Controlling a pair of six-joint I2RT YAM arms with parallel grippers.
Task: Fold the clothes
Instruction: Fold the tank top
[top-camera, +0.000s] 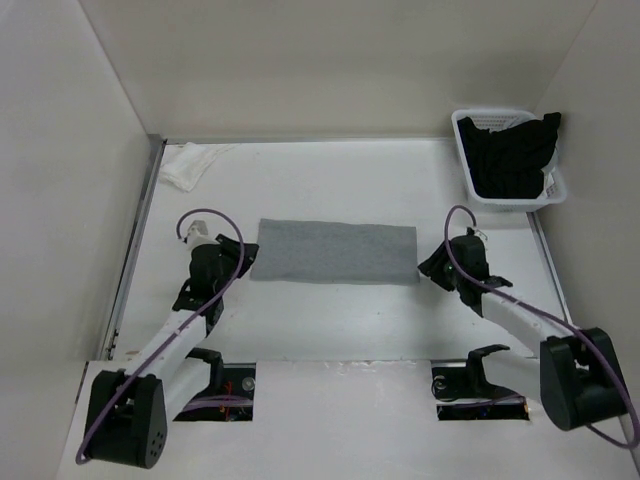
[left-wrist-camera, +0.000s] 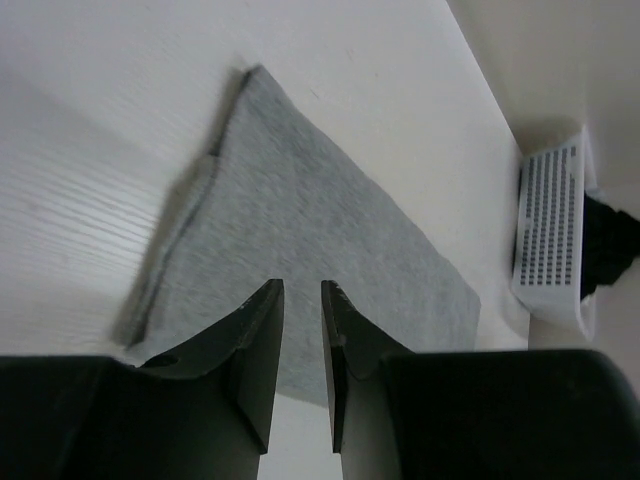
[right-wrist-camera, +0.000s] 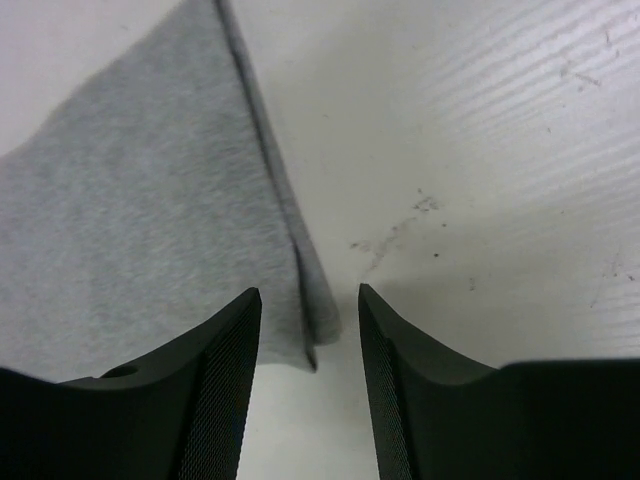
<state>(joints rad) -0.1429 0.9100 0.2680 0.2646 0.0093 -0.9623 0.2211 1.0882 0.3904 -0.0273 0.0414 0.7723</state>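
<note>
Nearest, the left gripper (left-wrist-camera: 302, 290) has its fingers slightly apart, holding nothing, just over the left end of the folded grey tank top (top-camera: 335, 252). The right gripper (right-wrist-camera: 310, 300) gapes wider, empty, over the tank top's right corner. The tank top lies flat mid-table (top-camera: 330, 180), between both.

Plain heather-grey clothes (top-camera: 335, 252), white counter (top-camera: 330, 180) with faint streaks, white perforated basket (top-camera: 463, 140) at 2 o'clock, black garment (top-camera: 515, 155), white cloth (top-camera: 188, 162) at 10 o'clock, black left end effector (left-wrist-camera: 302, 288), black right end effector (right-wrist-camera: 310, 292), purple cables (top-camera: 242, 258)
</note>
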